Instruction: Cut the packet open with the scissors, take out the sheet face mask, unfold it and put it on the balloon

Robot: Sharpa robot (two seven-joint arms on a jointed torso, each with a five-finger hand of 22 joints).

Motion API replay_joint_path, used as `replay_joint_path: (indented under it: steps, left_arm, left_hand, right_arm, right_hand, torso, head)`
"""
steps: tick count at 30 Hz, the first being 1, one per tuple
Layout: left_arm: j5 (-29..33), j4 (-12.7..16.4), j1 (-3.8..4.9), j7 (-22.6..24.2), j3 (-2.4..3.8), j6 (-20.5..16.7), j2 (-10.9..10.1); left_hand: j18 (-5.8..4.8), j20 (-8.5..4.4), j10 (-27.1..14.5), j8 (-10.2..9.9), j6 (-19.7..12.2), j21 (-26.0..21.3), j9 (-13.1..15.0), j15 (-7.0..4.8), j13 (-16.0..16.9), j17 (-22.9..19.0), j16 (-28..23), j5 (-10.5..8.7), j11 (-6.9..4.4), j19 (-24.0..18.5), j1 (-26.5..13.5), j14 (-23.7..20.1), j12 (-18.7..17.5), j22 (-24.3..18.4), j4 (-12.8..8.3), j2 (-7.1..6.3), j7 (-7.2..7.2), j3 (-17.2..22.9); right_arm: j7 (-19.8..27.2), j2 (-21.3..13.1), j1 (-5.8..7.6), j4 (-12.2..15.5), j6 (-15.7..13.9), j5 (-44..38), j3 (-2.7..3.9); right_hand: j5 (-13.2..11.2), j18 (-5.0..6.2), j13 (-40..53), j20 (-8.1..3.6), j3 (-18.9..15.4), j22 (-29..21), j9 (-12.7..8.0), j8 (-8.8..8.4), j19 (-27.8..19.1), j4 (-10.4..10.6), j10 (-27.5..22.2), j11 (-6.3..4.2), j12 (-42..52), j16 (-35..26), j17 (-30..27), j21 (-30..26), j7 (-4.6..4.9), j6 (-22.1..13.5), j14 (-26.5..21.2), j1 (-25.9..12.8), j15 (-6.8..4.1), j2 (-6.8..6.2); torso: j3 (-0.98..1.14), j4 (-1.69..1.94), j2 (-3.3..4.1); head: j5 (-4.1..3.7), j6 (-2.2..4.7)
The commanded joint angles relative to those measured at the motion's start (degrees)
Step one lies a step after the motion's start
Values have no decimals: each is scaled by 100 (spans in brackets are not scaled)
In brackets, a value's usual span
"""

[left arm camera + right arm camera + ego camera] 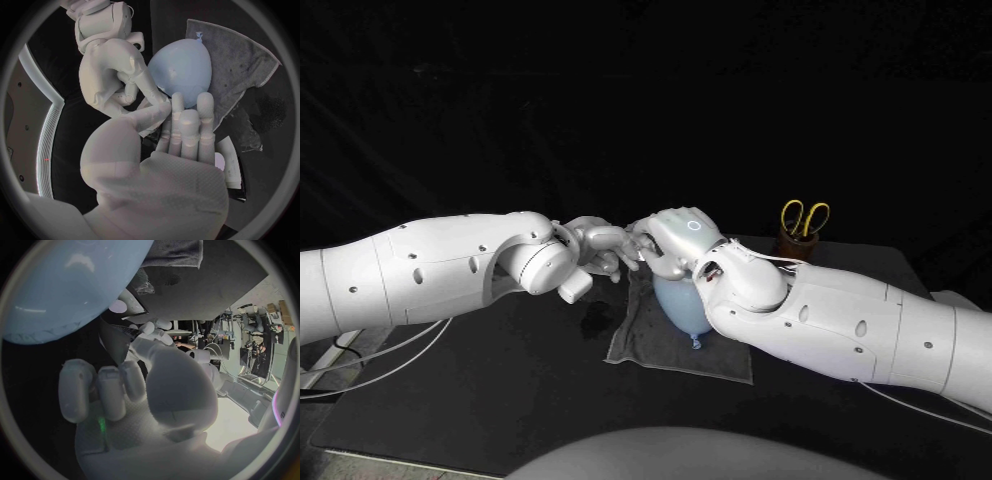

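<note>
- The left hand [596, 250] and right hand [672, 238] meet at the middle of the black table [488, 400], fingertips close together.
- The left wrist view shows the left hand's fingers [187, 120] straight and side by side, with their tips at the balloon's rounded end.
- The right wrist view shows the right hand's fingers [94, 390] curled inward.
- I cannot tell whether either hand grips anything where the two meet.
- The pale blue balloon [678, 305] lies at 5 o'clock from the hands, on a grey cloth [646, 350], with its knot pointing to 6 o'clock.
- The yellow-handled scissors [805, 215] stand upright in a brown holder [796, 245] at 3 o'clock from the hands, untouched.
- A crinkled clear film [596, 320], possibly the packet, lies at 9 o'clock from the balloon, just beside the cloth.
</note>
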Motion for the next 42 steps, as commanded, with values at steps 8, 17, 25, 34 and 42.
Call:
replay_joint_path:
  steps: [8,17,25,34,42]
  left_arm:
    - [-211,68,11,104,11,258,25]
    - [-550,125,10,112,11,392,31]
    - [-831,180,10,90,11,525,31]
    - [-914,183,10,72,11,584,29]
    - [-922,159,10,61,11,578,24]
  left_hand:
    - [45,-18,31,71,145,38,121,-9,11,-20,-23,27,-9,-45,2,-53,-15,14,-12,52,109,26]
    - [45,-18,28,69,143,41,121,-9,11,-29,-29,27,-8,-48,3,-60,-17,16,-14,55,110,28]
    - [45,-19,27,68,142,42,120,-9,12,-34,-33,27,-8,-48,4,-63,-17,16,-15,57,110,29]
    - [46,-19,24,66,140,45,120,-8,13,-38,-35,27,-7,-51,7,-66,-18,19,-17,62,111,31]
    - [45,-18,22,63,138,50,119,-7,15,-46,-40,26,-5,-54,9,-73,-18,23,-19,68,114,32]
  right_arm:
    - [-12,8,10,-60,609,-58,-3]
    - [60,33,39,-107,682,-15,-2]
    - [153,49,64,-151,597,56,0]
    - [510,34,77,-147,178,200,3]
    - [796,-18,79,-117,-78,357,3]
  right_hand:
    - [3,2,654,41,41,1154,-88,-155,169,-119,-101,-34,-85,52,1234,-107,-30,-352,528,218,34,13]
    - [3,4,659,-74,89,1158,-59,-144,172,-149,-81,-241,-64,58,1244,-102,-202,-137,531,257,-126,65]
    - [3,-3,678,-207,120,1168,-29,-106,186,-114,-39,-397,-32,59,1248,-79,-326,44,533,219,-268,137]
    - [-20,-27,751,-277,75,1194,99,174,225,7,55,-380,75,62,1258,-6,-388,642,536,76,-297,242]
    - [-35,-27,757,-224,-47,1194,185,351,224,65,57,-321,82,68,1269,-12,-355,995,539,9,-233,261]
  torso:
    - [-2,5,0]
    - [-8,5,-1]
    - [-7,5,1]
    - [-2,-6,0]
    - [-1,-6,-3]
  head:
    - [-11,-8]
    - [-18,-14]
    - [-13,-17]
    - [-15,-17]
    - [-24,-25]
